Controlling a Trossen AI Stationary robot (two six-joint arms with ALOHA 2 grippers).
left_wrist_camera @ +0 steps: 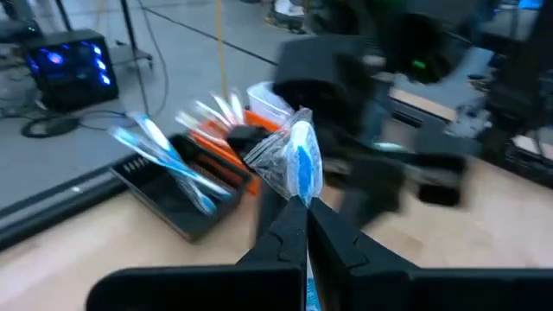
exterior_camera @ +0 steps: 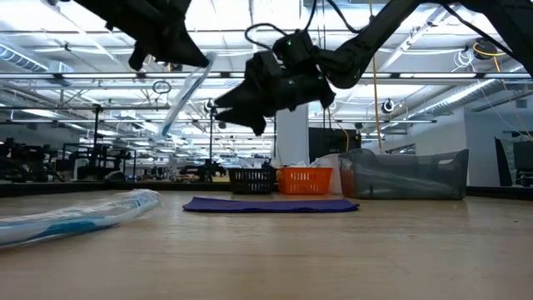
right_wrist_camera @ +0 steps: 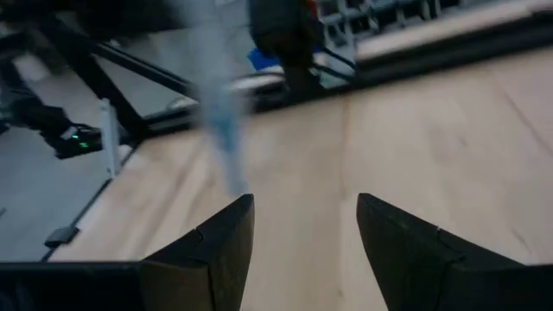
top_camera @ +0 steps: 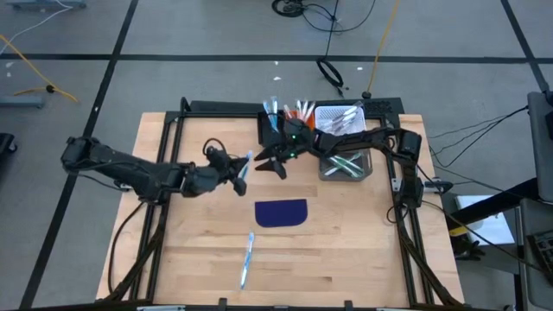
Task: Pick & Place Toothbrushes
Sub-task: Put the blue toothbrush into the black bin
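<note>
A light blue toothbrush in clear wrap is up in the air in my left gripper, which is shut on it over the table's middle. In the low view this toothbrush slants downward. My right gripper is open and hovers just right of it, with the brush in front of its fingers, apart. Another wrapped toothbrush lies flat near the near edge. More toothbrushes stand in the bins at the far side. My left gripper pinches the wrapped toothbrush between its two fingers, on the shaft. Most of the wrapped length sticks out past the fingertips. The brush is lifted clear of the table and tilted.
A dark blue mat lies flat at the table's middle. At the far edge stand a black bin, an orange bin and a white basket with holes; a clear bin sits under the right arm. Bare wood lies left and near.
</note>
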